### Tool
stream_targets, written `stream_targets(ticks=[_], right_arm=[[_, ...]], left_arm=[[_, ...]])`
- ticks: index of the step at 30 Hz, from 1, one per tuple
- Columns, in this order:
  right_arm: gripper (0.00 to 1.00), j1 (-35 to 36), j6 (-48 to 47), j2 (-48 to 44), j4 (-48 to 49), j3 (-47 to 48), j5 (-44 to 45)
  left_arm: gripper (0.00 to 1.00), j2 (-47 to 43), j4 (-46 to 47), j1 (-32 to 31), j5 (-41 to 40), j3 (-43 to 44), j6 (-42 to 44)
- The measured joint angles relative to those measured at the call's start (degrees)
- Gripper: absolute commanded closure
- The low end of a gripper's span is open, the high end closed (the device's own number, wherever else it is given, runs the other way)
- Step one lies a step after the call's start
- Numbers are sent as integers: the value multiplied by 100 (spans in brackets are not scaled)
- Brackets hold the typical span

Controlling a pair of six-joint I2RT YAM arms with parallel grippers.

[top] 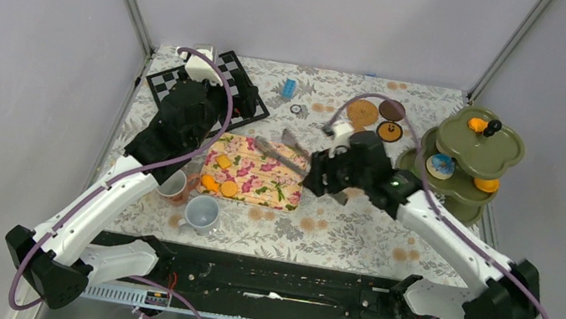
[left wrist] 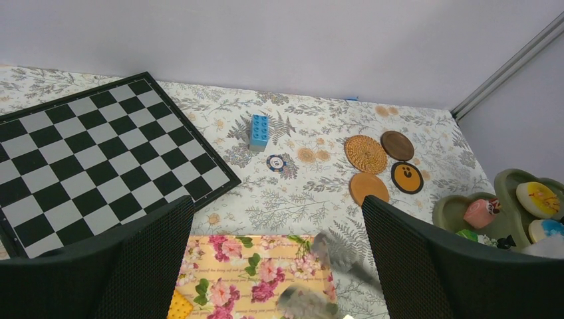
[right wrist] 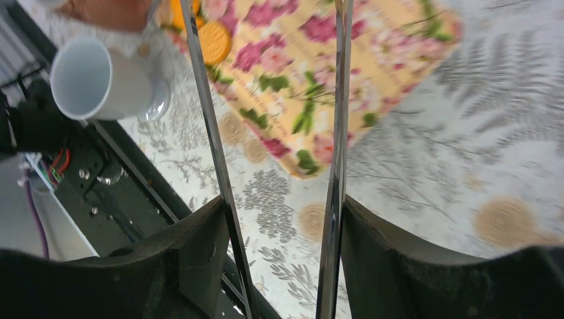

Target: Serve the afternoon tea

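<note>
1. Leaf-print table: a pale mug stands nearest the bases.
2. Orange pastries lie at the left end of the floral mat.
3. The right gripper clamps the metal tongs (blades apart); a skewed squeeze could flick a pastry off.
4. The left gripper gapes empty; the coasters lie far back.

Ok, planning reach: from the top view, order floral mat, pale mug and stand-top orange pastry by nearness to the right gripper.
From the right gripper:
1. Floral mat, just left of it.
2. Pale mug, near left.
3. Orange pastry, far right, atop the stand.
</note>
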Motion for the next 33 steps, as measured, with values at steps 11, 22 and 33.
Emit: stream_targets(ticks=[11,22,33], right_arm=[[37,1886,22,1971,59,603,1394],[36,2782,26,2973,-216,1449,2570],[36,3093,52,3272,-498,1685,2887]], left_arm=[[1,70,-2,0,-55,0,20],[1,105,-2,0,-55,0,28],[1,109,-2,0,-55,0,28]])
